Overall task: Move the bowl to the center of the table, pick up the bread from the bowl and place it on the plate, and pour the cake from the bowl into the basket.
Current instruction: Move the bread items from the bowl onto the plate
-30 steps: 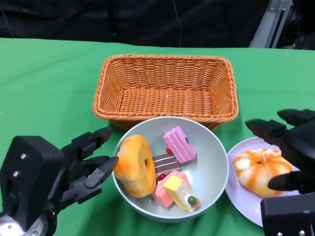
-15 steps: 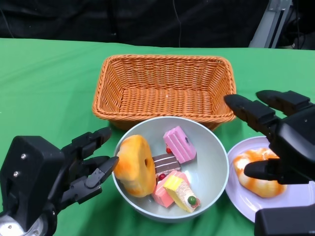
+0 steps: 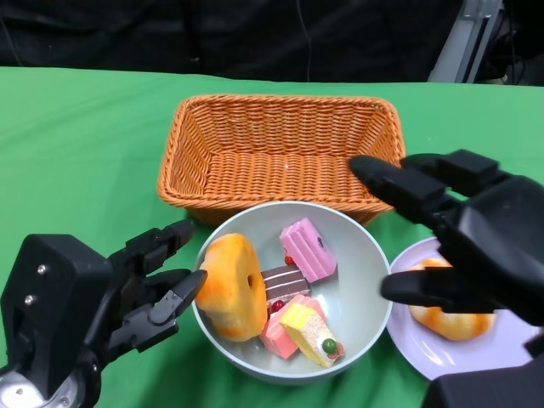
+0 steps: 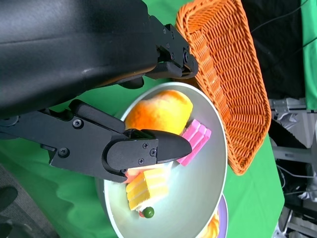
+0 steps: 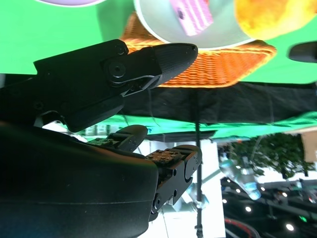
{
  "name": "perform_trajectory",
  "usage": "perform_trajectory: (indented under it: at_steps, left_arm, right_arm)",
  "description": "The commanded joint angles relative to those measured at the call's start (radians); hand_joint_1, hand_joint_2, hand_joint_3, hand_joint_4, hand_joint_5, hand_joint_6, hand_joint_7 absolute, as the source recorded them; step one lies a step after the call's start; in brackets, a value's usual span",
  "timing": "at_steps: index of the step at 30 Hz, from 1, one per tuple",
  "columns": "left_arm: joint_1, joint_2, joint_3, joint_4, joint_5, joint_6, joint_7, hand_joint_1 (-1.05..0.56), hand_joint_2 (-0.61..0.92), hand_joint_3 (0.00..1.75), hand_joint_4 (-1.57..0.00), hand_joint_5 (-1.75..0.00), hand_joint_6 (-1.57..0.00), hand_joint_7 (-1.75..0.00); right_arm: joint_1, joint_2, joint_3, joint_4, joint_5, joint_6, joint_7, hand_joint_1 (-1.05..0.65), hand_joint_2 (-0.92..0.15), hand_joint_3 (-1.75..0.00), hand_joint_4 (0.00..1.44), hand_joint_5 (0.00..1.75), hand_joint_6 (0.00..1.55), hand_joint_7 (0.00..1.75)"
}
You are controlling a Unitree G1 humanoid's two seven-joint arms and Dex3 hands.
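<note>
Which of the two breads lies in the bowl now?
The round orange bread at the bowl's left side, beside the left hand. The other bread already lies on the purple plate.

Head view high, looking down toward 12 o'clock, wrist views close behind each hand, rolled over, all sharing bowl (image 3: pixel 357 293) and basket (image 3: pixel 280 149)

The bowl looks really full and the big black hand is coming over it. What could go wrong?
1. The right hand is open above the bowl. Reaching for the bread, its fingers could bump the pink cake or yellow cake out.
2. The left hand hovers over the bowl's left rim near the bread, so a push could slide or tip the bowl.
3. The bowl sits close against the basket and plate, so a knock could shove them.
</note>
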Motion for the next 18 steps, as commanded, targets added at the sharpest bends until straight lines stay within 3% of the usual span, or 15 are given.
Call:
perform_trajectory:
  at_steps: [1, 12, 18]
  left_arm:
    - [-0.007, 0.007, 0.005, -0.009, 0.0, 0.01, 0.003, -0.57, 0.92, 0.47, 0.0, -0.62, -0.27, 0.0]
    - [0.005, 0.006, 0.01, 0.0, -0.004, -0.017, -0.003, -0.56, 0.92, 0.46, 0.0, -0.62, -0.28, -0.01]
    - [-0.001, 0.009, 0.01, 0.011, -0.006, -0.016, -0.005, -0.56, 0.92, 0.46, 0.0, -0.59, -0.27, -0.01]
  right_arm:
    - [-0.019, 0.006, 0.004, 0.007, 0.007, -0.01, -0.014, -0.6, -0.92, -0.1, 0.4, 0.3, 0.32, 0.08]
    - [-0.092, 0.059, 0.083, 0.083, -0.006, -0.041, -0.038, -0.57, -0.92, -0.08, 0.38, 0.4, 0.35, 0.08]
    - [-0.113, 0.066, 0.101, 0.143, -0.002, -0.076, -0.079, -0.54, -0.92, -0.08, 0.29, 0.61, 0.37, 0.05]
